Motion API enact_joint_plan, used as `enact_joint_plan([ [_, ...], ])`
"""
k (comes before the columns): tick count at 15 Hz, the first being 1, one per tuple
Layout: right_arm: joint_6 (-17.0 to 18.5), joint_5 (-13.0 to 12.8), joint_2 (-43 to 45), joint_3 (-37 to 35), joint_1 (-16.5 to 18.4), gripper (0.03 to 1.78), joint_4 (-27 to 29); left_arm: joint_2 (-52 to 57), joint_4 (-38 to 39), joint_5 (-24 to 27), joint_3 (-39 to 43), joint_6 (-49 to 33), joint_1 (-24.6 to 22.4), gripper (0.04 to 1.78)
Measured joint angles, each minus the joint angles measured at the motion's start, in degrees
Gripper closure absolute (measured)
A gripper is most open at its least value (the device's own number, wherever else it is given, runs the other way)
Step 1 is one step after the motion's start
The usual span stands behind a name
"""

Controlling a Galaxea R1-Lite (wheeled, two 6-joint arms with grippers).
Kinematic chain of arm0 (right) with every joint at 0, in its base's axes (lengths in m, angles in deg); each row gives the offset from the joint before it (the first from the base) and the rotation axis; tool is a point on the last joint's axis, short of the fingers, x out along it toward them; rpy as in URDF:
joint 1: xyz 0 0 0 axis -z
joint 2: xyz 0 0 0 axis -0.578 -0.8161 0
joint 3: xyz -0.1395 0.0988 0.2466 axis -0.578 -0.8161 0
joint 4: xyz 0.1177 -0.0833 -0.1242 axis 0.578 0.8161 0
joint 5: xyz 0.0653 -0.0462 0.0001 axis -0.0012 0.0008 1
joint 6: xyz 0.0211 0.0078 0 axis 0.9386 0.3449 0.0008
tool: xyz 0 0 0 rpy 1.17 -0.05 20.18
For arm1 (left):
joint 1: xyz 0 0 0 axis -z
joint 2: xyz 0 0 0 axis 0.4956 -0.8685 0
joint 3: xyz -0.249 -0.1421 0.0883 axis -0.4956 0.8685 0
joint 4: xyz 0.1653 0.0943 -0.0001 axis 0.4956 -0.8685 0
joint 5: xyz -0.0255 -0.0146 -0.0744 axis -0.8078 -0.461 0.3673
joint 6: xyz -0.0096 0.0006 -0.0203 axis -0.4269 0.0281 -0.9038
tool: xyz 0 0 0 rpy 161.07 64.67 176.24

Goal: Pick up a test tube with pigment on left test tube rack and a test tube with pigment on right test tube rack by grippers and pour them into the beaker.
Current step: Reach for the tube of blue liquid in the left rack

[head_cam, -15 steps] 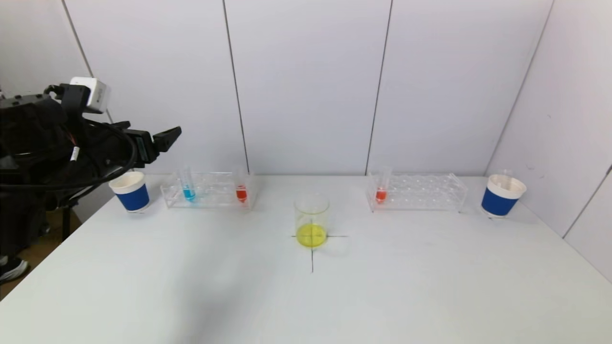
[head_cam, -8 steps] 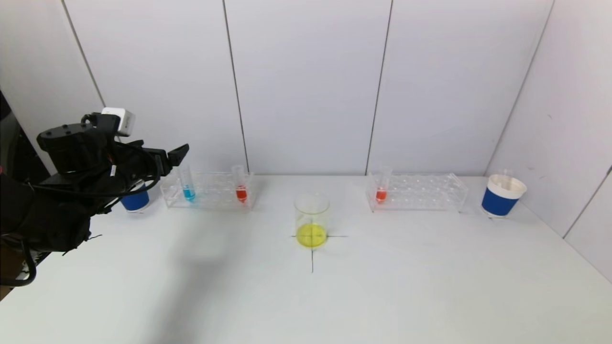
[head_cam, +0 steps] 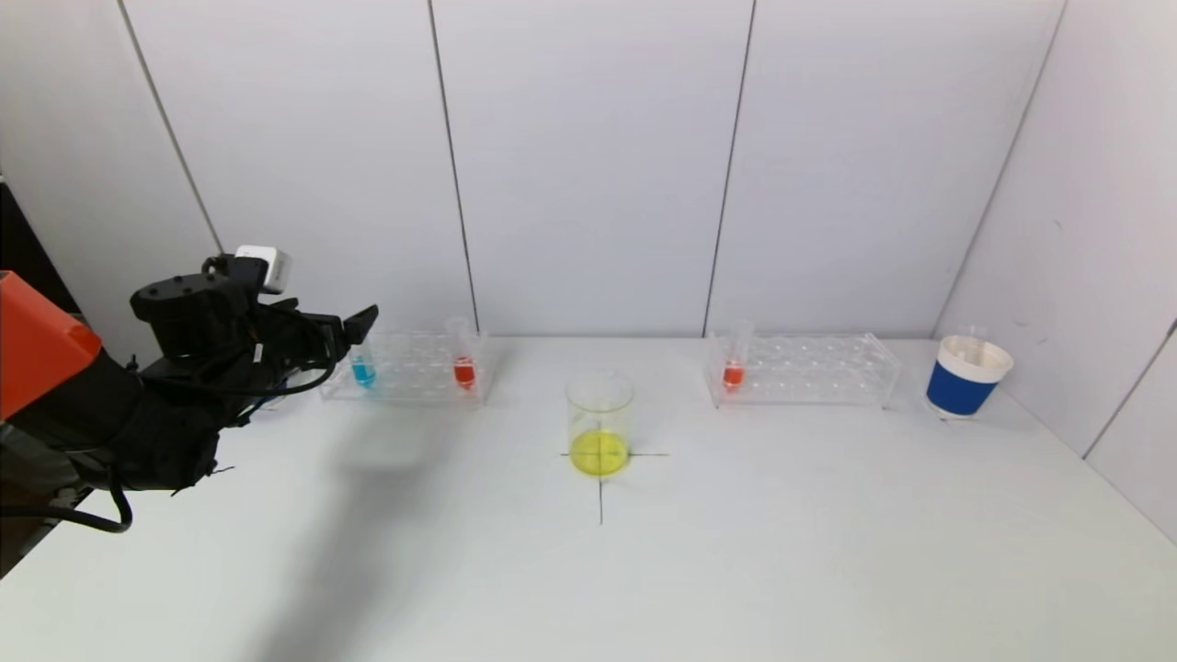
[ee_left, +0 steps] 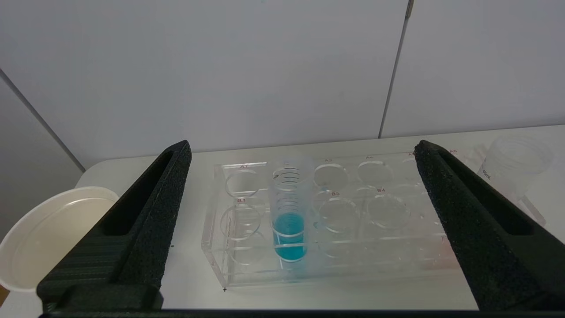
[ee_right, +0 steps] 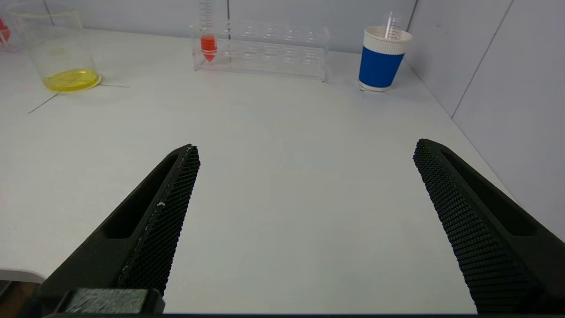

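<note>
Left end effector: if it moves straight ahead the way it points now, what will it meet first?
Most likely the blue test tube in the left rack. The left end effector is open, and in the left wrist view the tube stands between its fingers, still apart from them. Depth is uncertain.

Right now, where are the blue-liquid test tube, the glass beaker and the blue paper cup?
Blue-liquid test tube (ee_left: 289, 234): left wrist view, on its liquid.
Glass beaker (head_cam: 599, 405): head view, its wall.
Blue paper cup (head_cam: 959, 386): head view, its blue band.
</note>
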Motion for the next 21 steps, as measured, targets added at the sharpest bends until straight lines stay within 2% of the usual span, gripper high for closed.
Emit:
enact_joint_plan([
  [8, -0.02, 0.0, 0.0, 0.0, 0.0, 0.05, 0.0, -4.55, 3.75, -0.05, -0.3, 0.16, -0.2, 0.06],
  [21, 0.0, 0.0, 0.0, 0.0, 0.0, 0.05, 0.0, -8.29, 4.13, -0.06, -2.78, 0.13, -0.5, 0.06],
])
